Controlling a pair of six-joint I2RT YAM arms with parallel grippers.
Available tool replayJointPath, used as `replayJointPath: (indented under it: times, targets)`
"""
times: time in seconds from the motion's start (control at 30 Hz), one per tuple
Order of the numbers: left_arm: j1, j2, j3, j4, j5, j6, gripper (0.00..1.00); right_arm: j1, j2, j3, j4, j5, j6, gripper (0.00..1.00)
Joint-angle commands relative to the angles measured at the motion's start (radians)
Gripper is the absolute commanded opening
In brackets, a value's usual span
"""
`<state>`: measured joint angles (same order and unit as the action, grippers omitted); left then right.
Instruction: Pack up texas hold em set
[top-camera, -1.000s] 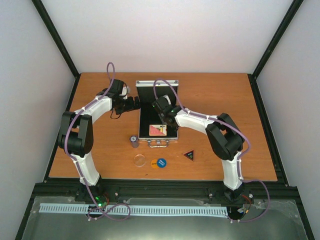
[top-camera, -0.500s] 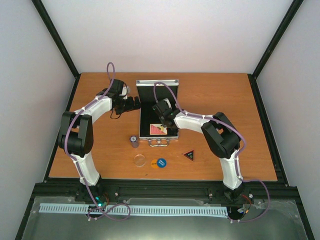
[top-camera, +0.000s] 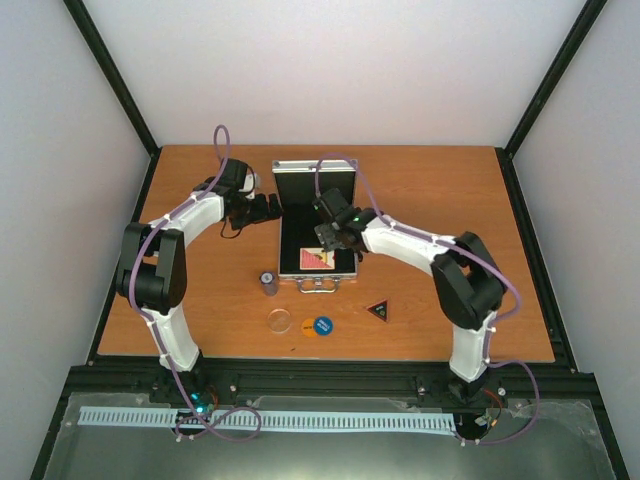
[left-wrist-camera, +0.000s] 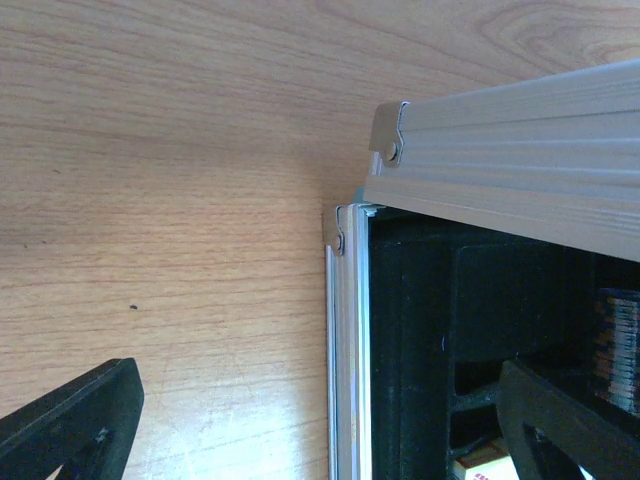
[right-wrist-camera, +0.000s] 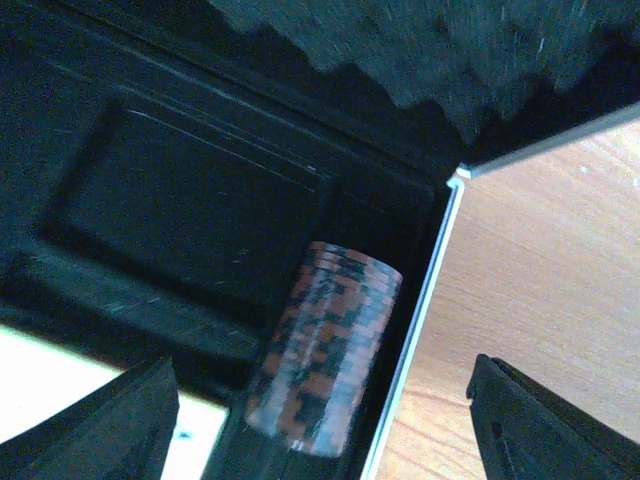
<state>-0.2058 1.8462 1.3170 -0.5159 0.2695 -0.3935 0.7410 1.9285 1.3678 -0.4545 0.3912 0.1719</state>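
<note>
1. Wooden table (top-camera: 430, 190) between white walls: left gripper (top-camera: 266, 207) spread, straddling the open case (left-wrist-camera: 346, 330) at its left wall.
2. Right gripper (top-camera: 330, 237) spread above a chip stack (right-wrist-camera: 325, 345) lying inside the case by its right wall; placing looks done.
3. Next calls for fetching the loose chip stack (top-camera: 268, 284), clear disc (top-camera: 279, 320), blue disc (top-camera: 322, 325) and black triangle (top-camera: 378, 310) from the table.

Robot lab cell: white walls (top-camera: 340, 60), black frame (top-camera: 112, 75), wooden table (top-camera: 430, 190).
</note>
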Motion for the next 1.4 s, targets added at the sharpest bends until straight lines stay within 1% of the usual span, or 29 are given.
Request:
replayJointPath:
  times: [0.0, 0.1, 0.13, 0.3, 0.37, 0.5, 0.8, 0.97, 1.23, 1.37]
  targets:
    - [0.002, -0.002, 0.022, -0.011, 0.001, 0.022, 1.00, -0.002, -0.143, 0.043, -0.079, -0.202, -0.042, 0.83]
    - [0.002, 0.001, 0.022, -0.009, 0.002, 0.021, 1.00, -0.019, -0.178, 0.029, -0.152, -0.354, -0.010, 0.84]
    - [0.002, 0.003, 0.021, -0.009, 0.003, 0.021, 1.00, -0.029, -0.189, 0.007, -0.159, -0.404, 0.016, 0.86]
    - [0.002, 0.007, 0.018, -0.007, 0.002, 0.023, 1.00, -0.087, -0.224, -0.112, -0.105, -0.635, 0.119, 0.92]
    - [0.002, 0.008, 0.019, -0.007, 0.003, 0.023, 1.00, -0.103, -0.211, -0.127, -0.085, -0.700, 0.142, 0.99]
    - [0.002, 0.012, 0.025, -0.010, 0.001, 0.024, 1.00, -0.123, -0.160, -0.125, -0.050, -0.769, 0.172, 1.00]
    - [0.002, 0.013, 0.028, -0.012, -0.006, 0.029, 1.00, -0.134, -0.058, -0.075, -0.038, -0.769, 0.171, 1.00]
    - [0.002, 0.016, 0.025, -0.012, -0.010, 0.033, 1.00, -0.135, -0.019, -0.061, -0.023, -0.698, 0.159, 1.00]
    - [0.002, 0.032, 0.027, -0.009, -0.005, 0.029, 1.00, -0.135, 0.001, -0.028, 0.029, -0.525, 0.094, 1.00]
    - [0.002, 0.034, 0.027, -0.010, -0.007, 0.032, 1.00, -0.135, -0.008, -0.053, 0.095, -0.498, 0.085, 1.00]
